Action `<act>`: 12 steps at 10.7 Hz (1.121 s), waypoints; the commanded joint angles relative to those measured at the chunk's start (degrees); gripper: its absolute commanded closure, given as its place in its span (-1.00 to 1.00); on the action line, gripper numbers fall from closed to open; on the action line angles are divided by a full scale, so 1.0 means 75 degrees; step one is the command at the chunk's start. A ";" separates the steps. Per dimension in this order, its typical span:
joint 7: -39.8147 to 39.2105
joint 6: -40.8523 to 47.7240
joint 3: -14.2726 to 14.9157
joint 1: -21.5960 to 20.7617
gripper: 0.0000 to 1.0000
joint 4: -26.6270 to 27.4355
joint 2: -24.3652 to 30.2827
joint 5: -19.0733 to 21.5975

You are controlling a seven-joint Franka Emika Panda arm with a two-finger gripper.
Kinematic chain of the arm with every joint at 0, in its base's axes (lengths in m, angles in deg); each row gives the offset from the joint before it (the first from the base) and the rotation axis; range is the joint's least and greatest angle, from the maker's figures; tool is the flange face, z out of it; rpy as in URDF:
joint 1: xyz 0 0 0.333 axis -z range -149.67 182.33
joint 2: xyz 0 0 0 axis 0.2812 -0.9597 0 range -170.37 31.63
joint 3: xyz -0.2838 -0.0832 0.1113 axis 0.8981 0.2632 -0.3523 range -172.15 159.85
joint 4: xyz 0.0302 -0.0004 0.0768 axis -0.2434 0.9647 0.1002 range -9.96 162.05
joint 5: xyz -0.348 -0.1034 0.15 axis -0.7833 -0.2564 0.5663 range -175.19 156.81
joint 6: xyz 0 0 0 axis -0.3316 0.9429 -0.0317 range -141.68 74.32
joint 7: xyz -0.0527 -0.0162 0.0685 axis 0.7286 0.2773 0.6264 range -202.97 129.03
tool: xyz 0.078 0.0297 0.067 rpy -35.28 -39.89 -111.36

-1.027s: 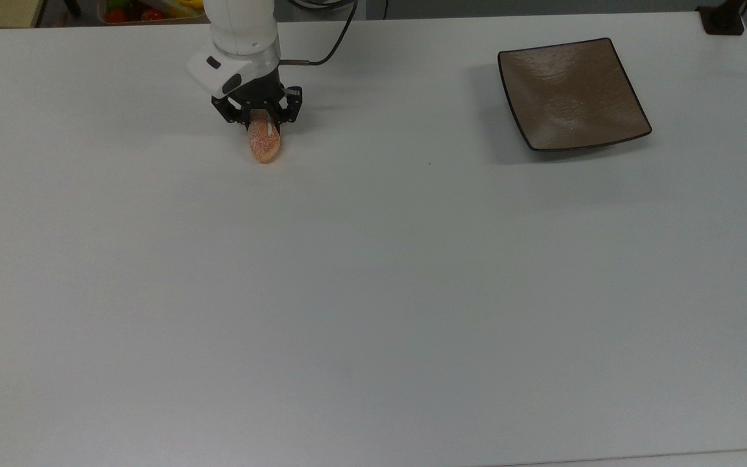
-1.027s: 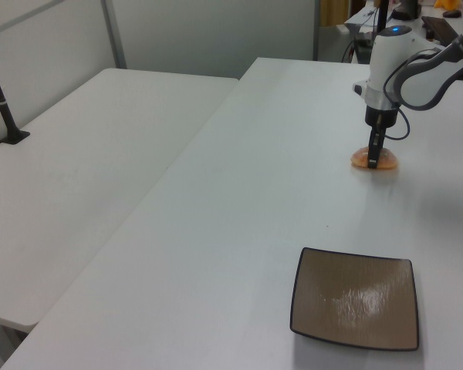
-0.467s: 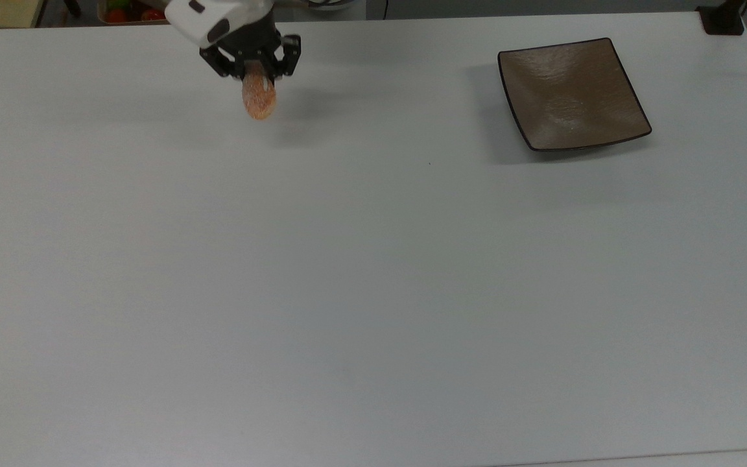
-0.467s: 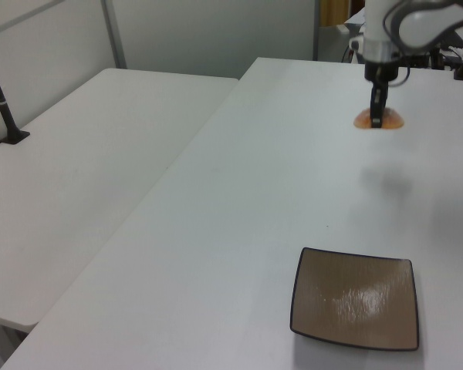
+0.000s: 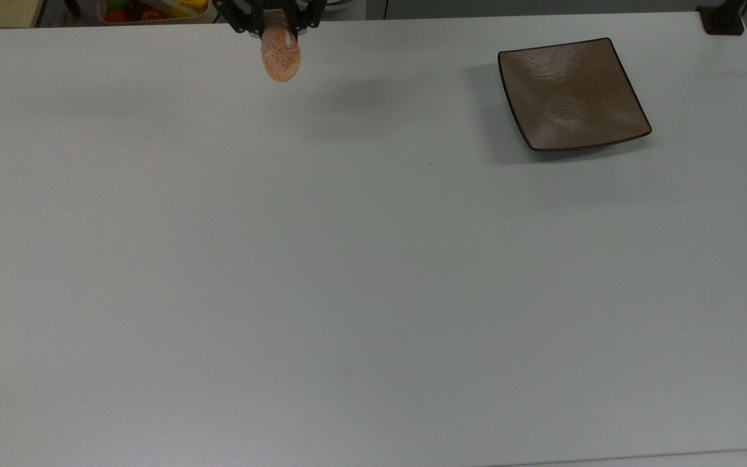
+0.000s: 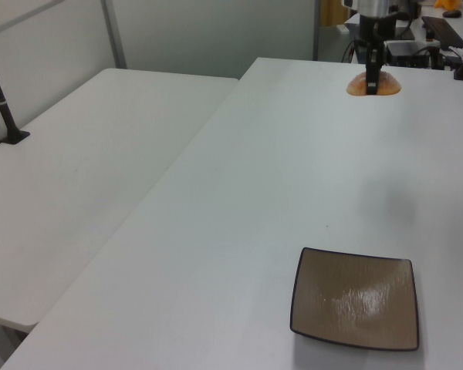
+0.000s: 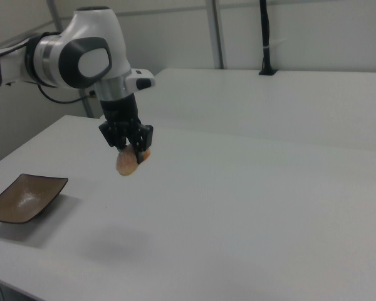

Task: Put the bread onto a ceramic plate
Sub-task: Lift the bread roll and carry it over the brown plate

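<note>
The bread (image 5: 281,55) (image 6: 373,85) (image 7: 128,163), a small orange-brown speckled loaf, hangs well above the white table with my gripper (image 5: 272,24) (image 6: 372,80) (image 7: 130,148) shut on its upper end. Its shadow lies on the table below in the right view. The ceramic plate (image 5: 571,94) (image 6: 356,298) (image 7: 24,197), square, glossy brown with a dark rim, sits bare at the top view's upper right, far to the right of the bread there. In the right view the plate lies low at the left, below and left of the gripper.
The white table (image 5: 347,272) stretches wide around the plate. A bin of colourful items (image 5: 146,10) stands beyond the table's far edge in the top view. A second white table (image 6: 92,177) adjoins at the left view's left. A black post (image 5: 722,18) stands at the top view's upper right corner.
The gripper has lifted the bread off the table and keeps rising; in the top view it has shifted up and slightly right, and the shadow has separated from the loaf.
</note>
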 commanded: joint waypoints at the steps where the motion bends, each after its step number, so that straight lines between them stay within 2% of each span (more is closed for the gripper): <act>1: 0.0448 0.0264 -0.0458 -0.0064 0.29 -0.0238 0.0064 0.0292; 5: 0.1737 0.0123 -0.1921 -0.0309 0.28 -0.0356 -0.0041 0.0561; 8: 0.3001 -0.0040 -0.2988 -0.0765 0.28 -0.0893 -0.0625 0.0667; 10: 0.4044 -0.0846 -0.3377 -0.1186 0.28 -0.0907 -0.1013 0.0620; 12: 0.4737 -0.1491 -0.3577 -0.1702 0.28 -0.0907 -0.1493 0.0492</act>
